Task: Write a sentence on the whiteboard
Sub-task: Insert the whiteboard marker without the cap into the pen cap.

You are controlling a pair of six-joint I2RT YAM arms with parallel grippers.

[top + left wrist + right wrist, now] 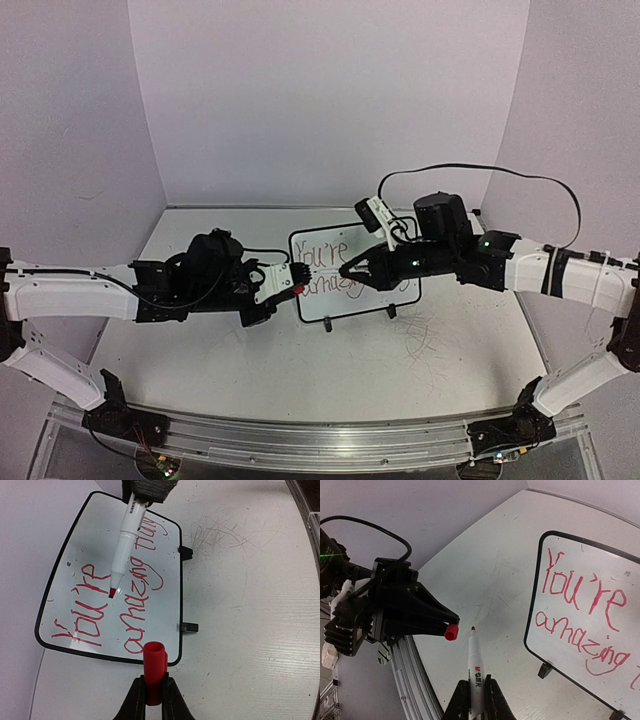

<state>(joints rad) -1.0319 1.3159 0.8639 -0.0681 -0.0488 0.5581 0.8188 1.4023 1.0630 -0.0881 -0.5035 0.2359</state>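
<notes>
Top view first: the whiteboard (345, 302) lies flat mid-table (300, 390), and your 2 arms meet right in front of it. The left gripper (297, 282) comes in from one side with a speck of red at its tip. The right gripper (346, 270) comes in from the other, tips near each other but apart. The sentence (318, 250) is just faint red scrawl here, partly behind the right arm.

Left wrist cam gives you way more. The left gripper's (155, 695) jaws are pinching a red cap (155, 667) by its lower end, open end toward the board (70, 595). Past it the marker (125, 545) hangs from the right gripper (148, 489), red tip lined up between the 2 lines. You can't tell from this angle whether it touches. The sentence (135, 605) reads fully: "You're" on 1 line, "amazing truly" on the other. Both black feet (185, 552) show too.

Right wrist cam sorts out the tip. The right gripper's (475, 700) jaws are clamped on the marker (476, 670) barrel, and the uncapped tip shows against bare table beside the whiteboard (585, 560), not on it. It's just short of the cap (451, 631) in the left gripper (447, 627), not touching. The sentence (585, 610) runs off frame, so "truly" is mostly cut.
</notes>
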